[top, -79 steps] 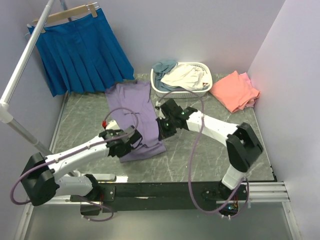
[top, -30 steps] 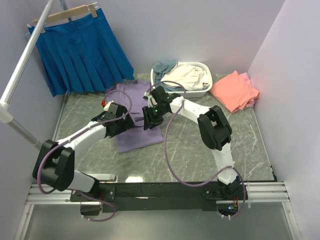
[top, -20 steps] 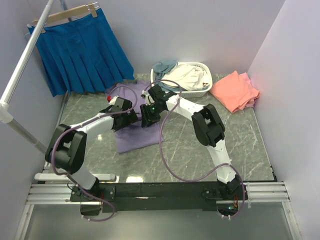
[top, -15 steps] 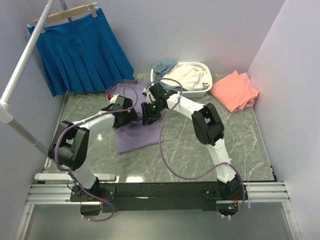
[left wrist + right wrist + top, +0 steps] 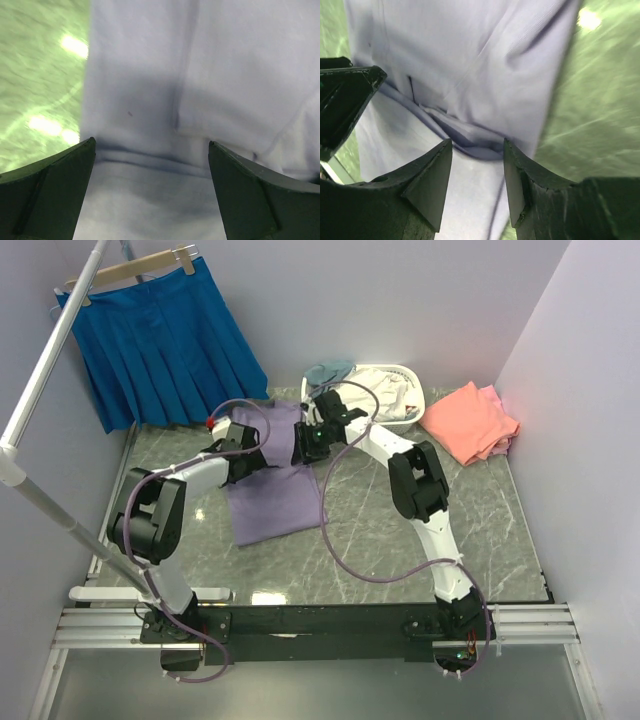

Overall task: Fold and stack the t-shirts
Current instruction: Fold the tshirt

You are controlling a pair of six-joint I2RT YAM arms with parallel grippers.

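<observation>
I see the lavender t-shirt (image 5: 278,502) lying flat on the table (image 5: 500,530), left of centre. Both grippers hang over its middle. The left gripper (image 5: 151,147) is spread wide, with cloth directly beneath its fingers. The right gripper (image 5: 476,144) shows a narrower gap above a fold edge, gripping nothing.

Top view bright & even w/ glare spots on the glossy grey marbled tabletop (image 5: 255,597); wrist views soft, blurry (greenish cast), shadow across the lavender-purple cloth t-shirt (image 5: 150,100).
</observation>
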